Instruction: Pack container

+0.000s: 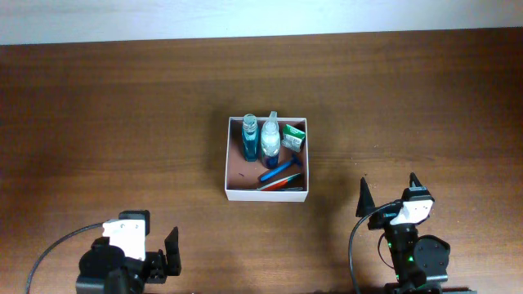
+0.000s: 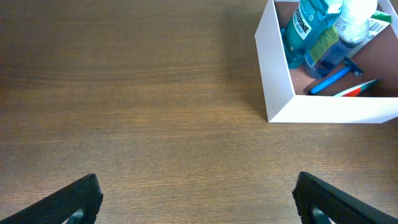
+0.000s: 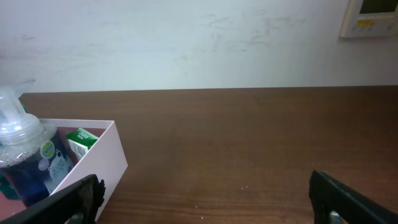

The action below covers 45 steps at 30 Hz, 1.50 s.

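Observation:
The container [image 1: 228, 155] is a square white-walled box with a reddish-brown floor at the middle of the table. It holds a teal mouthwash bottle [image 1: 249, 137], a clear pump bottle [image 1: 270, 137], a green-and-white packet [image 1: 293, 135], a blue razor [image 1: 280, 171] and a red-and-white toothbrush [image 1: 282, 183]. The container also shows in the left wrist view [image 2: 277, 68] and the right wrist view [image 3: 93, 162]. My left gripper [image 1: 155, 255] is open and empty near the front left edge. My right gripper [image 1: 389, 194] is open and empty at the front right, beside the container.
The brown wooden table [image 1: 122, 122] ends at a white wall along its far edge. A white wall panel [image 3: 370, 17] hangs at the upper right in the right wrist view.

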Each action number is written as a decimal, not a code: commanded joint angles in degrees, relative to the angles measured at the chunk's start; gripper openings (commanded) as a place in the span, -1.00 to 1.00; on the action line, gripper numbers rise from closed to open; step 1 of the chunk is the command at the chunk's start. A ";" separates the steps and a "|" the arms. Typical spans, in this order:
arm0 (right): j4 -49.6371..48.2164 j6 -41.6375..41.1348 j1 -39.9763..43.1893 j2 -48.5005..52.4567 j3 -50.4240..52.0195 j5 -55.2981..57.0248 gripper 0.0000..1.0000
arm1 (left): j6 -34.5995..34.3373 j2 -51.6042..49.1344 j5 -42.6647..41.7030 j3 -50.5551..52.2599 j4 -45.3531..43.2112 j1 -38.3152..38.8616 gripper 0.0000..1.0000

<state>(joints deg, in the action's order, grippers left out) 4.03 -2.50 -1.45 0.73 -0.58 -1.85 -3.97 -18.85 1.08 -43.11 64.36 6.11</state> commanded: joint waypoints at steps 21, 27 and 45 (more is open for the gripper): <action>0.22 0.37 0.31 -0.48 0.26 -1.18 0.97 | 0.17 0.52 -0.20 0.24 0.02 0.22 0.99; 0.22 0.37 0.31 -0.48 0.26 -1.16 0.97 | 0.63 2.95 -0.20 7.26 -4.22 -0.68 0.99; 0.22 0.37 0.31 -0.48 0.26 -1.18 0.97 | 15.34 18.56 -3.41 42.64 -66.95 -3.56 0.99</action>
<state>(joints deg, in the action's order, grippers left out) 4.03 -2.55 -1.45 0.69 -0.58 -2.09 6.70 -0.78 -0.25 -2.13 -2.79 2.83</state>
